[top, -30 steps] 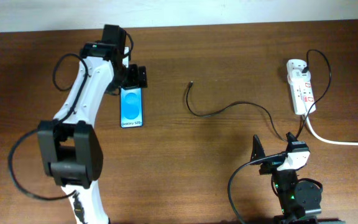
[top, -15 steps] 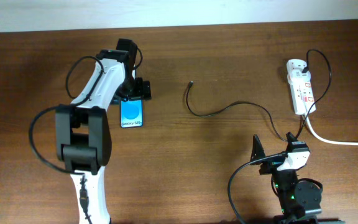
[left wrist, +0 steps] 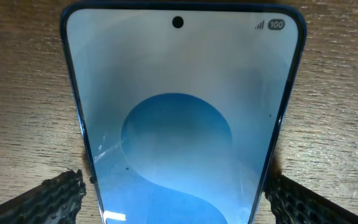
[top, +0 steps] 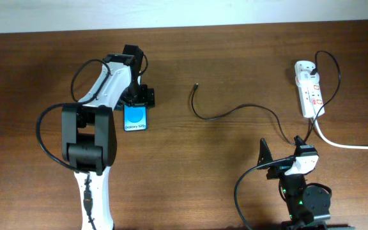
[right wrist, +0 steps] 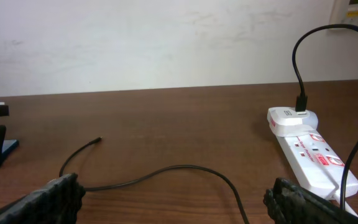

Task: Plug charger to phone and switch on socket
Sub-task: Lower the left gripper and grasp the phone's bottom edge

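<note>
The phone (top: 136, 119) lies flat on the table with its blue screen up; it fills the left wrist view (left wrist: 179, 118). My left gripper (top: 138, 96) is low over the phone's far end, open, one finger on each side of its long edges (left wrist: 178, 200). The charger (top: 235, 110) is a thin black cable curving across the table, with its free connector (top: 197, 84) lying loose, also in the right wrist view (right wrist: 98, 140). The socket (top: 309, 89) lies at the far right (right wrist: 309, 152). My right gripper (top: 281, 151) is open and empty near the front edge (right wrist: 176, 199).
A black plug (right wrist: 301, 102) sits in the socket's far end. The thick white cord (top: 344, 145) runs from the socket off the right edge. A pale wall stands behind the table's far edge.
My left gripper has moved from beyond the phone's far end toward me and down, and its fingers now straddle the phone. The right arm, cable and socket have not moved.
</note>
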Motion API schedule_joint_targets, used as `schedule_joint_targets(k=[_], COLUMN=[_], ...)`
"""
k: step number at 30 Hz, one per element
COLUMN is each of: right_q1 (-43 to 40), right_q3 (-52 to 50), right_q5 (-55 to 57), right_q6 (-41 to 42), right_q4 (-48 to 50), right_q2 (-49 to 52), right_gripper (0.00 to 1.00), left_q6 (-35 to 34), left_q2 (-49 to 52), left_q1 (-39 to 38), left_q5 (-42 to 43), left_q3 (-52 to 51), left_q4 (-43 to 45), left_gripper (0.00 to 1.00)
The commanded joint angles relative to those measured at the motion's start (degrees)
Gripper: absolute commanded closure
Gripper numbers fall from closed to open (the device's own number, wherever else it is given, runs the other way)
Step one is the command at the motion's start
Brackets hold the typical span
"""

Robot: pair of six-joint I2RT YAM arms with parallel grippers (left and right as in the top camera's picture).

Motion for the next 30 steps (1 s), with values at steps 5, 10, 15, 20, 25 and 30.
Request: schedule_joint_targets(k=[5,10,15,20,25,30], right_q1=[-0.46,-0.46,-0.46,-0.46,-0.46,-0.46], right_q3=[-0.28,-0.28,-0.28,-0.28,-0.28,-0.28], right_q5=[-0.55,-0.55,-0.52,-0.52,-0.52,-0.52], right_q6=[0.17,0.17,0.17,0.17,0.17,0.17], right_q4=[-0.26,-0.26,-0.26,-0.26,-0.26,-0.26], right_q2=[-0.48,-0.48,-0.48,-0.48,-0.48,-0.48], right_gripper=[0.02,0.02,0.02,0.02,0.02,0.02], left_q6=[0.70,0.72,0.76,0.72,0.72,0.72], left_q2=[3.23,3.23,3.30,3.30,3.30,3.30], left_q1=[-0.22,-0.22,-0.22,-0.20,-0.20,-0.04], left_q5=[0.72,0.81,0.81,1.09,1.05,1.05], left_q3=[0.33,0.33,0.31,0.31,-0.85,-2.99], left_q4=[0.57,1.22,1.62,1.62,2.27,4.26], left_gripper=[0.01,0.00,0.01,0.01,0.01,0.02])
